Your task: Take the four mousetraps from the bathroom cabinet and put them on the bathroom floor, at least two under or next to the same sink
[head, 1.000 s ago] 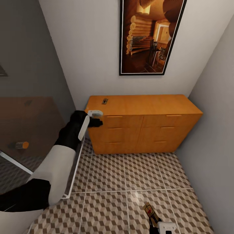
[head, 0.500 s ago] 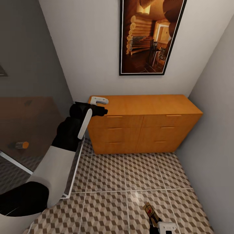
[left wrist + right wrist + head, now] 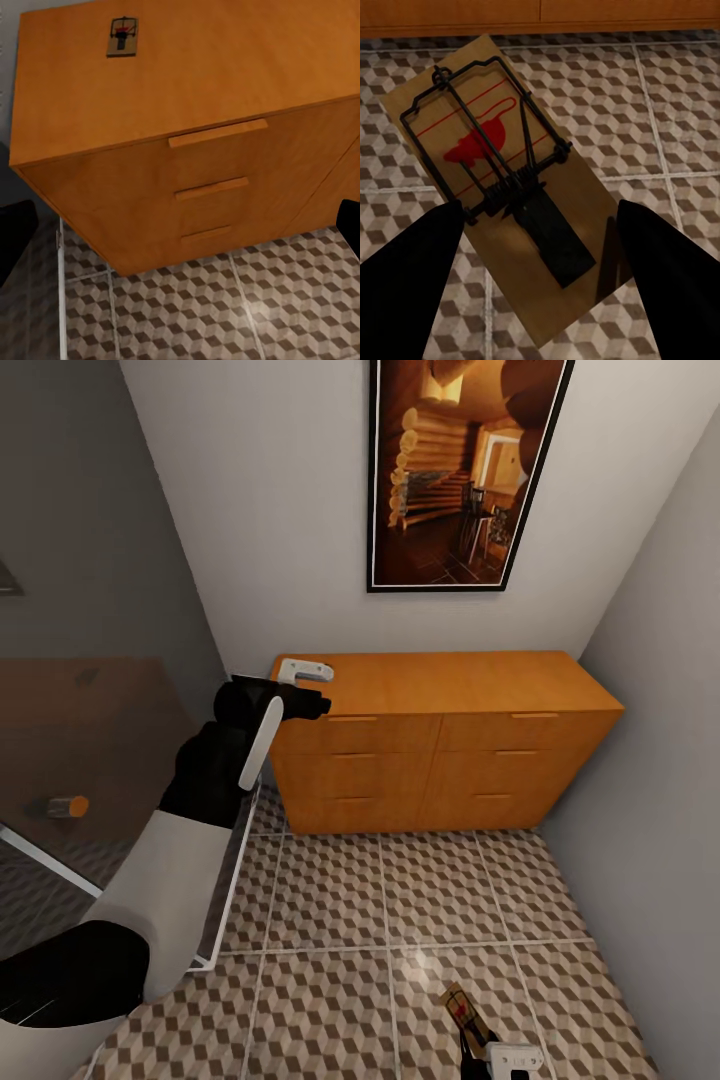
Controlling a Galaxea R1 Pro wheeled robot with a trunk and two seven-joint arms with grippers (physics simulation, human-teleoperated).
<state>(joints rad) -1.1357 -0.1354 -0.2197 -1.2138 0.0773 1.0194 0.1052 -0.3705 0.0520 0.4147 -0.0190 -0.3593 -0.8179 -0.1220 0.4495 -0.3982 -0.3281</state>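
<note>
Hovering unchanged — left end effector (image 3: 305,672)

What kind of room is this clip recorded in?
Probably a narrow corner of a home bathroom, though no sink or tub is in view. Cues: the cube-patterned brown, beige and white tiled floor, the low orange-brown wooden drawer cabinet against the wall, and a framed picture above it.

The left gripper (image 3: 305,672) covers the mousetrap on the cabinet (image 3: 450,690) in the head view. The right gripper (image 3: 500,1055) is cut off by that view's lower edge.
</note>
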